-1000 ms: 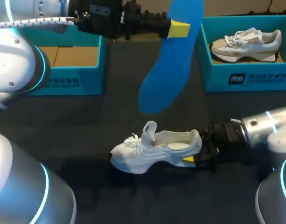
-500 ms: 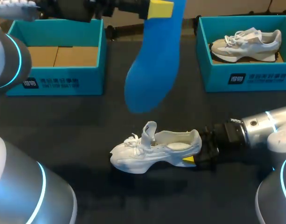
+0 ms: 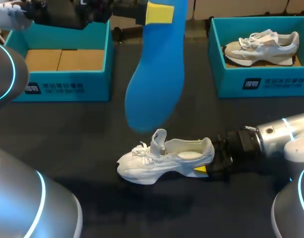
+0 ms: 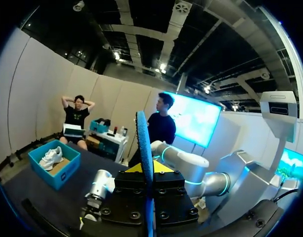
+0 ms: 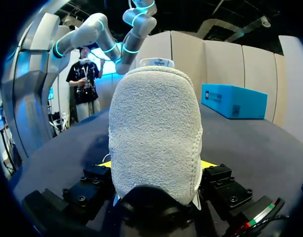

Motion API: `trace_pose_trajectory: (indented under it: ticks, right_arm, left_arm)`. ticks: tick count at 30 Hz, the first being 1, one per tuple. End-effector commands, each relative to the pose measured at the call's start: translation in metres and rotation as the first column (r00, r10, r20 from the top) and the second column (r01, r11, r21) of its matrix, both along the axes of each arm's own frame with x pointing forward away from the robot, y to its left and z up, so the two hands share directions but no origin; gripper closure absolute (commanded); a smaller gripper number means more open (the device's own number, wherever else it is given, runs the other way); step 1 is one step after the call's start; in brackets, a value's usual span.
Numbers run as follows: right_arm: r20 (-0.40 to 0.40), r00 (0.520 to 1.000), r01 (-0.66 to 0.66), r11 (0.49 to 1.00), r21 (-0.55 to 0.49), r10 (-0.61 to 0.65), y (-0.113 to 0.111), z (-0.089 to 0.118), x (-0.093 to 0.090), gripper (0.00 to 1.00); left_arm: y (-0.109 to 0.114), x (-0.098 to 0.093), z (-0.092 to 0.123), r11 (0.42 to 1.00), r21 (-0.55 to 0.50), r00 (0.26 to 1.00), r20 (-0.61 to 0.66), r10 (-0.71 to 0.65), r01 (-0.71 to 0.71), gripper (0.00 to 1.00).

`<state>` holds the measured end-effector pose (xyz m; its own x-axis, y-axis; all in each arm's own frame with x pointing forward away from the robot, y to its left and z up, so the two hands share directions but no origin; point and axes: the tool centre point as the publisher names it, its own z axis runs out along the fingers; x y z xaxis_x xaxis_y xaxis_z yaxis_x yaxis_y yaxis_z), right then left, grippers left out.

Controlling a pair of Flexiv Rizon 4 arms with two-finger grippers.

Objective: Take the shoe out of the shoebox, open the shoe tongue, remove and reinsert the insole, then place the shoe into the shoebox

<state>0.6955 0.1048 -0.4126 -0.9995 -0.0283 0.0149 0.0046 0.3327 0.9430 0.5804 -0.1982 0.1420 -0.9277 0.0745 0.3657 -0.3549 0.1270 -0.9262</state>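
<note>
The left gripper (image 3: pixel 161 13) is high over the far side of the table (image 3: pixel 77 134), clamped on the heel end of the blue insole (image 3: pixel 154 74). The insole hangs toe down, its rounded tip well above the white shoe (image 3: pixel 161 161) without touching it. From the left wrist the insole (image 4: pixel 143 143) shows edge-on, a thin blue blade running straight up between the two yellow tips, and the left gripper (image 4: pixel 145 170) is pinched narrow on it from both sides.

Down on the table the white shoe lies on its sole, toe toward the left arm's side, tongue (image 3: pixel 159 138) pulled up and standing open, the inside bare and pale. The right gripper (image 3: pixel 207 161) has it by the heel, one yellow fingertip showing low against the sole. The right wrist view confirms it: the fuzzy white heel (image 5: pixel 153 138) fills the space between the fingers, a yellow tip on each side pressed against it, so the right gripper (image 5: pixel 156 165) is closed around the heel.

At the far left stands a teal shoebox (image 3: pixel 67 88), only its cardboard floor showing. At the far right, a second teal shoebox (image 3: pixel 280 82) holds a beige sneaker (image 3: pixel 261 47) lying inside it.
</note>
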Motion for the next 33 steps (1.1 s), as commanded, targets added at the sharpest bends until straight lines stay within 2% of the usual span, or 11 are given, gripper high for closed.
trace_pose_trajectory:
  ticks: [1, 7, 13, 14, 15, 16, 17, 26, 33]
  right_arm:
    - [0.000, 1.000, 0.002, 1.000, -0.003, -0.002, 0.001, 0.001, -0.001, 1.00]
    - [0.000, 1.000, 0.002, 1.000, -0.003, -0.002, 0.001, 0.001, -0.001, 1.00]
    - [0.000, 1.000, 0.002, 1.000, -0.003, -0.002, 0.001, 0.001, -0.001, 1.00]
    - [0.001, 1.000, 0.001, 1.000, -0.006, -0.001, 0.001, 0.001, 0.000, 0.90]
    - [0.000, 1.000, 0.001, 1.000, -0.008, -0.001, 0.002, 0.002, 0.000, 0.65]
    - [0.000, 1.000, 0.001, 1.000, -0.010, -0.001, 0.001, 0.003, 0.001, 0.17]
    - [0.000, 1.000, 0.001, 1.000, -0.010, -0.001, 0.001, 0.003, 0.001, 0.00]
    - [0.003, 1.000, 0.002, 0.999, -0.045, -0.002, -0.011, 0.009, 0.006, 0.00]
    - [0.014, 1.000, 0.012, 0.989, -0.148, -0.010, -0.027, 0.017, 0.010, 0.00]
  left_arm:
    - [0.005, -0.008, -0.006, 1.000, -0.016, 1.000, 0.000, 0.006, -0.006, 1.00]
    - [0.010, -0.012, -0.008, 0.997, -0.068, 0.999, -0.003, 0.033, -0.033, 1.00]
    - [0.012, -0.013, -0.007, 0.996, -0.074, 0.998, 0.011, 0.056, -0.055, 1.00]
    - [0.012, -0.013, -0.007, 0.996, -0.074, 0.998, 0.011, 0.056, -0.055, 1.00]
    - [0.012, -0.013, -0.007, 0.996, -0.074, 0.998, 0.011, 0.056, -0.055, 1.00]
    - [0.012, -0.013, -0.007, 0.996, -0.074, 0.998, 0.011, 0.056, -0.055, 1.00]
    - [0.012, -0.013, -0.007, 0.996, -0.074, 0.998, 0.011, 0.056, -0.055, 1.00]
    - [0.012, -0.013, -0.007, 0.996, -0.074, 0.998, 0.011, 0.056, -0.055, 1.00]
    - [0.012, -0.013, -0.007, 0.996, -0.074, 0.998, 0.011, 0.056, -0.055, 1.00]
